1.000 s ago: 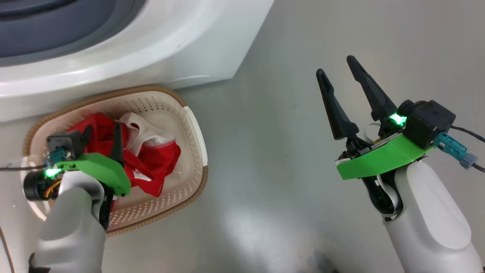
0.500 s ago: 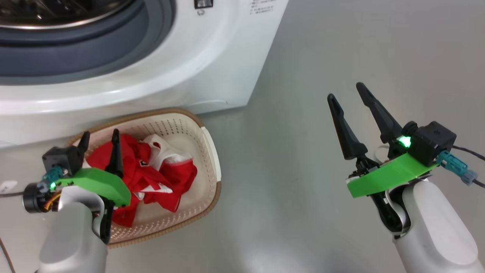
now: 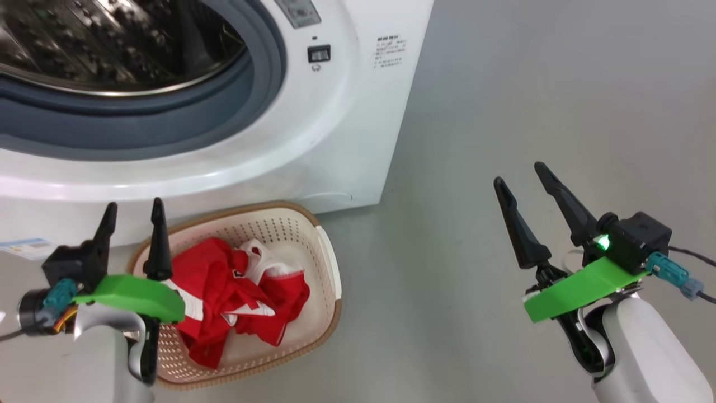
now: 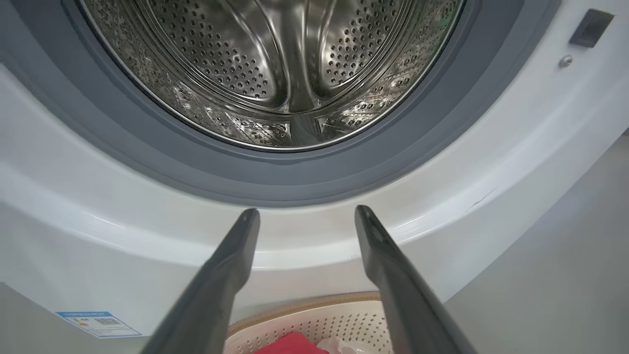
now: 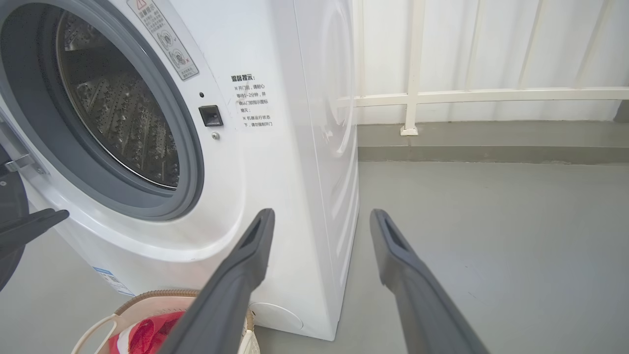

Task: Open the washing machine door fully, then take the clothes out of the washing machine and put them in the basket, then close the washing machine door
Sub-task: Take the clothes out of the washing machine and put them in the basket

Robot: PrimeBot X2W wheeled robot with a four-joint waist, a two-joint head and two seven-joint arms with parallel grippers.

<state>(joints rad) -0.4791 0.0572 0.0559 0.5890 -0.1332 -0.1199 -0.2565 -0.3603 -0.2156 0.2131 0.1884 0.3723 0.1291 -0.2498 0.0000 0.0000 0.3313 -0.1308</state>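
- Grey, smooth floor (image 3: 503, 84) carries a big white front-loading washing machine (image 3: 335, 140). Its round opening stands uncovered, ringed by a grey rubber seal (image 4: 344, 172), with a perforated steel drum (image 4: 275, 73) behind it.
- A small cream-white perforated plastic basket (image 3: 331, 280) with a brown woven-look rim stands on the floor just before the machine's foot, near its lower right corner.
- Bright red clothes with white bands (image 3: 235, 291) lie bunched inside the basket, from its middle towards its left side.
- A white railing (image 5: 413, 93) runs along the floor's far edge, beyond the machine.
- The left gripper (image 3: 134, 204) hangs over the basket's left rim. Its two long dark fingers are spread wide with nothing between them, and the tips point at the machine's front below the seal.
- The right gripper (image 3: 519, 172) hovers over bare floor to the right of the machine, well apart from the basket, jaws likewise wide apart and empty.
- In the head view the left arm's green plastic mount (image 3: 134, 294) covers the basket's left end and part of the clothes.
- A small blue label (image 4: 98, 324) low on the machine's front is too small to read.
- Of the glossy black washing machine door (image 5: 10, 194), a dark sliver beside a metal hinge shows at the left border of the right wrist view. How far it is swung cannot be told.
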